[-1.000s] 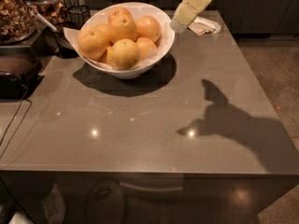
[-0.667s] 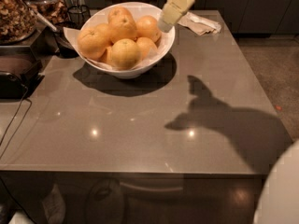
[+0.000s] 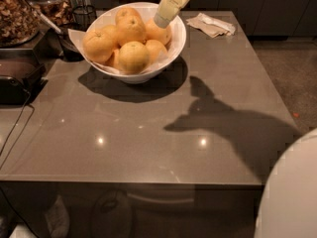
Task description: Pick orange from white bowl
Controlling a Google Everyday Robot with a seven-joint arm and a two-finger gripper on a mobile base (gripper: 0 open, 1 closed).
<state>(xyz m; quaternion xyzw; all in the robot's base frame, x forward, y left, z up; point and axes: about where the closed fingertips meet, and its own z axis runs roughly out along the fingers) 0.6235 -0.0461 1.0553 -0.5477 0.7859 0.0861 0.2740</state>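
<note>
Orange: deep-coloured, round, at the right rear of the heap inside the white bowl. It rests against the bowl's right inner wall and touches its neighbours.

Gripper: cream-coloured, comes down slantwise from the top edge of the view. Its tip sits over the upper right of that orange, inside the bowl's rim. Contact or a hair apart: cannot tell. Whether the gripper is spread or pressed together: cannot tell from this angle. Nothing visibly held.

Bowl: wide, glossy, flaring sides, stands at the rear left of the grey table. White paper lining pokes out over the left rim. Several oranges are heaped in it, all touching. One paler, yellowish orange lies at the front of the heap. Another deep orange is at the left.

Table top: glossy, with bright light spots. The bowl's shadow falls in front of it. The arm's shadow stretches across the right half of the top.

Rear right corner: crumpled napkin, close to the bowl.

Left edge: clear container of brown dried pieces and, below it, a black appliance with a cable running down off the table's side.

Lower right corner: a white rounded part of the robot, close to the camera.
</note>
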